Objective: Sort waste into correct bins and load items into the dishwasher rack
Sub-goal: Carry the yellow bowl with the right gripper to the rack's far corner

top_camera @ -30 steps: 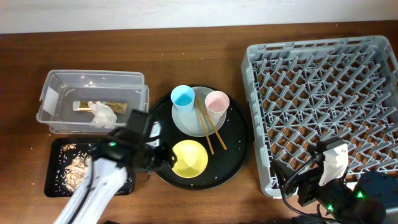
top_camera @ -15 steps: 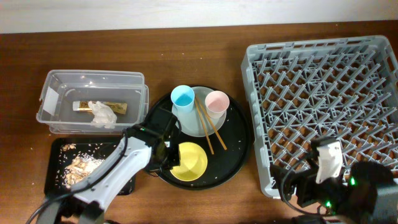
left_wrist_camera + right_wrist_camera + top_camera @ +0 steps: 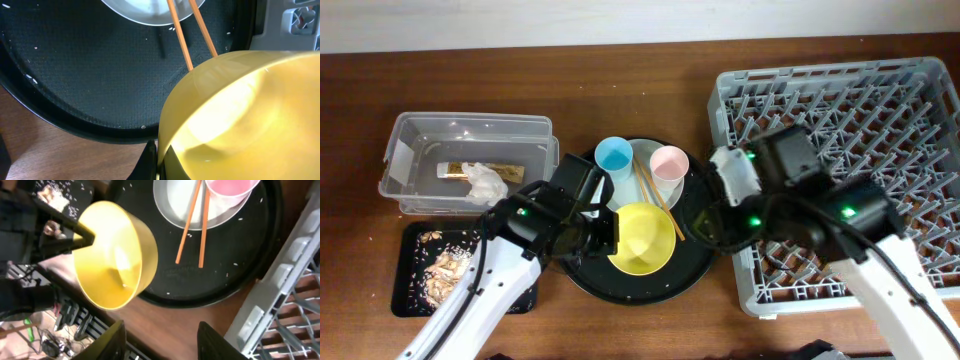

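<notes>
Bowl hangs tilted over the round tray, rim pinched at its left edge by the clenched left jaws. Right jaws sit just right of it, parted and empty.

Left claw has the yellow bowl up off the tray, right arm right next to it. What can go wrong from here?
1. The left claw pinches the yellow bowl at one rim spot, tilted: it may slip onto the round black tray.
2. The open right claw hovers close beside the bowl; the arms could clash on the way to the rack.
</notes>
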### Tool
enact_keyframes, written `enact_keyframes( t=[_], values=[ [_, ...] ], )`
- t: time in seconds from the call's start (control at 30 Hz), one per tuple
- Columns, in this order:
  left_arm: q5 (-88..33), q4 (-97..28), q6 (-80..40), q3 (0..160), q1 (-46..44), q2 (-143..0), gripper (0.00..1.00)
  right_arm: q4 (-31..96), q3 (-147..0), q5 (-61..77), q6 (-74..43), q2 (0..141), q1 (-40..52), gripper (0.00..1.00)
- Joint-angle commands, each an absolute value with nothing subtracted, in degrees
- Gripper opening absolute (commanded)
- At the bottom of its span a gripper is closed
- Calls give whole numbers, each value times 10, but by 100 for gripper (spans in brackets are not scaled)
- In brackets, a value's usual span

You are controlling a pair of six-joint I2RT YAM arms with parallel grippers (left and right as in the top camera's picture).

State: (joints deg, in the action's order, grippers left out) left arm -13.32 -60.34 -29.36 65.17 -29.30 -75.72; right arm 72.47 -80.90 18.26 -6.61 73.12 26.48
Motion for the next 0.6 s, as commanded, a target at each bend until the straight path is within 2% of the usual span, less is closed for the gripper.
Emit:
enact_keyframes(
  t=[0.0, 0.07, 0.1, 0.13, 0.17, 0.23, 0.33, 0.37, 0.4, 0.43, 0.47, 0.5, 0.57],
  values=[
    [-142, -603, -282, 663, -295, -750, 1, 696, -819, 158, -88, 780, 309, 45],
    [-142, -603, -282, 663, -295, -750, 0, 675, -819, 158, -87, 831, 338, 43],
    [-142, -603, -282, 663, -295, -750, 0, 665, -819, 157, -87, 851, 349, 39],
    [-142, -604, -282, 663, -295, -750, 0, 661, -819, 153, -87, 870, 357, 30],
    [-142, -606, -282, 663, -295, -750, 1, 660, -819, 142, -90, 880, 361, 29],
    [-142, -607, -282, 663, -295, -750, 1, 660, -819, 128, -96, 889, 362, 4],
    [-142, -608, -282, 663, -295, -750, 1, 653, -820, 120, -96, 889, 360, 4],
    [-142, -608, -282, 663, -295, -750, 13, 651, -820, 95, -96, 889, 359, 4],
    [-141, -608, -279, 663, -295, -750, 39, 651, -820, 67, -96, 889, 359, 4],
    [-138, -608, -264, 663, -295, -750, 81, 651, -820, 29, -97, 889, 359, 4],
    [-99, -609, -256, 663, -293, -750, 99, 651, -827, -43, -106, 889, 359, 4],
    [-83, -611, -256, 664, -291, -750, 99, 651, -834, -98, -115, 888, 359, 4],
    [-76, -612, -256, 665, -281, -750, 99, 631, -855, -320, -115, 888, 359, 4]
  ],
)
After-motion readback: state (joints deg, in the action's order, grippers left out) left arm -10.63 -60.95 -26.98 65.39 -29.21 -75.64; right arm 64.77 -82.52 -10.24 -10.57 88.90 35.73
